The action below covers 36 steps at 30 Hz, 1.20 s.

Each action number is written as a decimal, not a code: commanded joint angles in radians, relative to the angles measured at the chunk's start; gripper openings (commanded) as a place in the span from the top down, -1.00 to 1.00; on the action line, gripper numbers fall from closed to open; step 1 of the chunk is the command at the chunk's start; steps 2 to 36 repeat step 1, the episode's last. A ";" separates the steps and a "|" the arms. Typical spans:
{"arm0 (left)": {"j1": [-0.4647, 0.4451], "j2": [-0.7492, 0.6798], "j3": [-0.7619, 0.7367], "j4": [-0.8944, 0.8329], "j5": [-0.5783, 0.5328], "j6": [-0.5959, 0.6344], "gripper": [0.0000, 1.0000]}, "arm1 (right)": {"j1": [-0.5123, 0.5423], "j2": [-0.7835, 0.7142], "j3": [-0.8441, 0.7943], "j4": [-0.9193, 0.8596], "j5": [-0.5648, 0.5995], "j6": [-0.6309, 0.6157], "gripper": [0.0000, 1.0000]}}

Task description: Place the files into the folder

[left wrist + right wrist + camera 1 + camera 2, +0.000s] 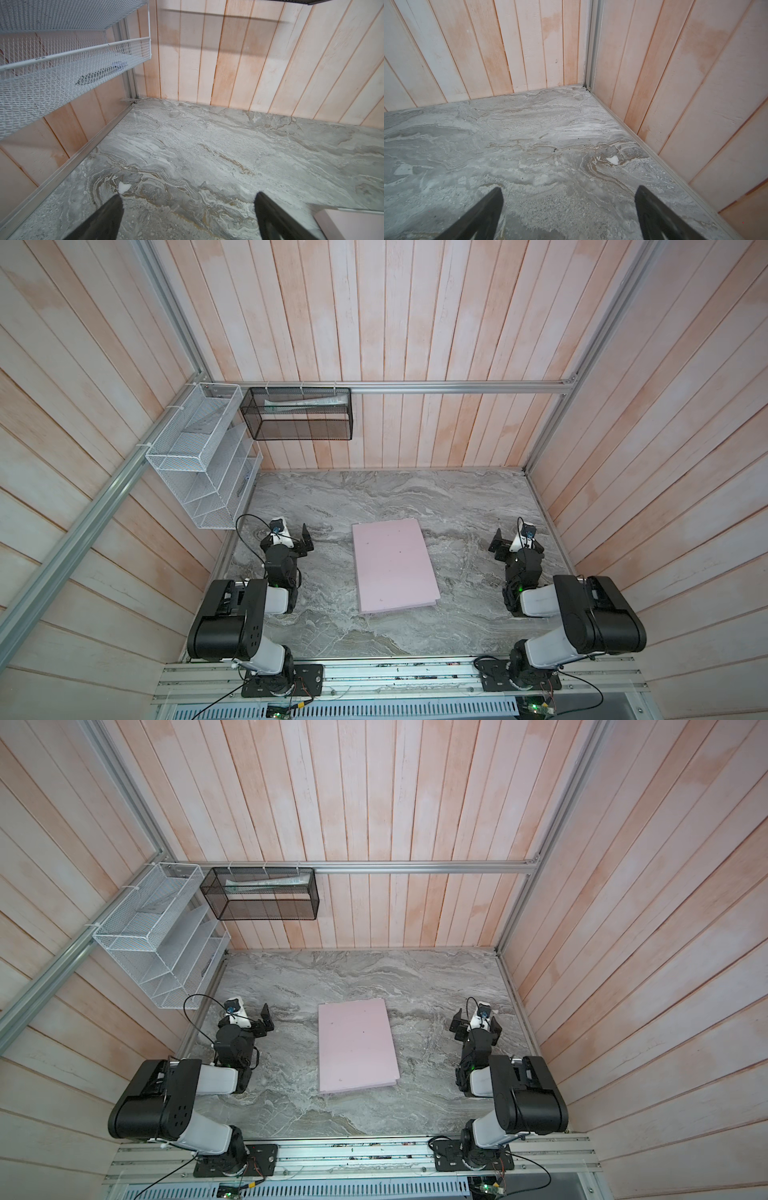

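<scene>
1. Pink card: the folder (392,566) lies shut and flat on the marble-pattern table (457,506), at the centre of both top views, long side running up-frame and slightly skewed. One corner shows at the lower right of the left wrist view (353,224).
2. Files: no loose sheet shows anywhere on the table. Layered edges show at the folder's lower right corner, but whether they are paper or cover cannot be told. Probably the sheets are inside and the task is near complete.
3. Hazards, as judged:
   - the cover is unweighted and could spring up, exposing or loosening the contents;
   - sheets not squared inside could creep out of the lower edge if the folder is nudged;
   - an arm sweeping low across the middle could catch a cover edge and drag the folder.
4. Left gripper (306,540): left of centre, well apart from the folder, jaws spread wide, holding nothing. The wrist view (187,195) shows only bare table between them.
5. Right gripper (517,545): right of centre, well apart from the folder, jaws spread wide, empty, with bare table between them (569,189).
6. Not in use: white wire rack (199,472) and black mesh basket (299,414), upper left.
</scene>
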 commanded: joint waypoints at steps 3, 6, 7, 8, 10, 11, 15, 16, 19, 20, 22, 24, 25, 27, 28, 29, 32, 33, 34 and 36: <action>0.005 0.006 -0.004 0.010 0.023 0.010 -1.00 | 0.003 0.000 0.016 0.007 -0.006 0.004 -0.96; 0.005 0.006 -0.004 0.010 0.023 0.010 -1.00 | 0.003 0.000 0.016 0.007 -0.006 0.004 -0.96; 0.005 0.006 -0.004 0.010 0.023 0.010 -1.00 | 0.003 0.000 0.016 0.007 -0.006 0.004 -0.96; 0.005 0.006 -0.004 0.010 0.023 0.010 -1.00 | 0.003 0.000 0.016 0.007 -0.006 0.004 -0.96; 0.005 0.006 -0.004 0.010 0.023 0.010 -1.00 | 0.003 0.000 0.016 0.007 -0.006 0.004 -0.96; 0.005 0.006 -0.004 0.010 0.023 0.010 -1.00 | 0.003 0.000 0.016 0.007 -0.006 0.004 -0.96; 0.005 0.006 -0.004 0.010 0.023 0.010 -1.00 | 0.003 0.000 0.016 0.007 -0.006 0.004 -0.96; 0.005 0.006 -0.004 0.010 0.023 0.010 -1.00 | 0.003 0.000 0.016 0.007 -0.006 0.004 -0.96; 0.005 0.006 -0.004 0.010 0.023 0.010 -1.00 | 0.003 0.000 0.016 0.007 -0.006 0.004 -0.96; 0.005 0.006 -0.004 0.010 0.023 0.010 -1.00 | 0.003 0.000 0.016 0.007 -0.006 0.004 -0.96; 0.005 0.006 -0.004 0.010 0.023 0.010 -1.00 | 0.003 0.000 0.016 0.007 -0.006 0.004 -0.96; 0.005 0.006 -0.004 0.010 0.023 0.010 -1.00 | 0.003 0.000 0.016 0.007 -0.006 0.004 -0.96; 0.005 0.006 -0.004 0.010 0.023 0.010 -1.00 | 0.003 0.000 0.016 0.007 -0.006 0.004 -0.96; 0.005 0.006 -0.004 0.010 0.023 0.010 -1.00 | 0.003 0.000 0.016 0.007 -0.006 0.004 -0.96; 0.005 0.006 -0.004 0.010 0.023 0.010 -1.00 | 0.003 0.000 0.016 0.007 -0.006 0.004 -0.96; 0.005 0.006 -0.004 0.010 0.023 0.010 -1.00 | 0.003 0.000 0.016 0.007 -0.006 0.004 -0.96; 0.005 0.006 -0.004 0.010 0.023 0.010 -1.00 | 0.003 0.000 0.016 0.007 -0.006 0.004 -0.96; 0.005 0.006 -0.004 0.010 0.023 0.010 -1.00 | 0.003 0.000 0.016 0.007 -0.006 0.004 -0.96; 0.005 0.006 -0.004 0.010 0.023 0.010 -1.00 | 0.003 0.000 0.016 0.007 -0.006 0.004 -0.96; 0.005 0.006 -0.004 0.010 0.023 0.010 -1.00 | 0.003 0.000 0.016 0.007 -0.006 0.004 -0.96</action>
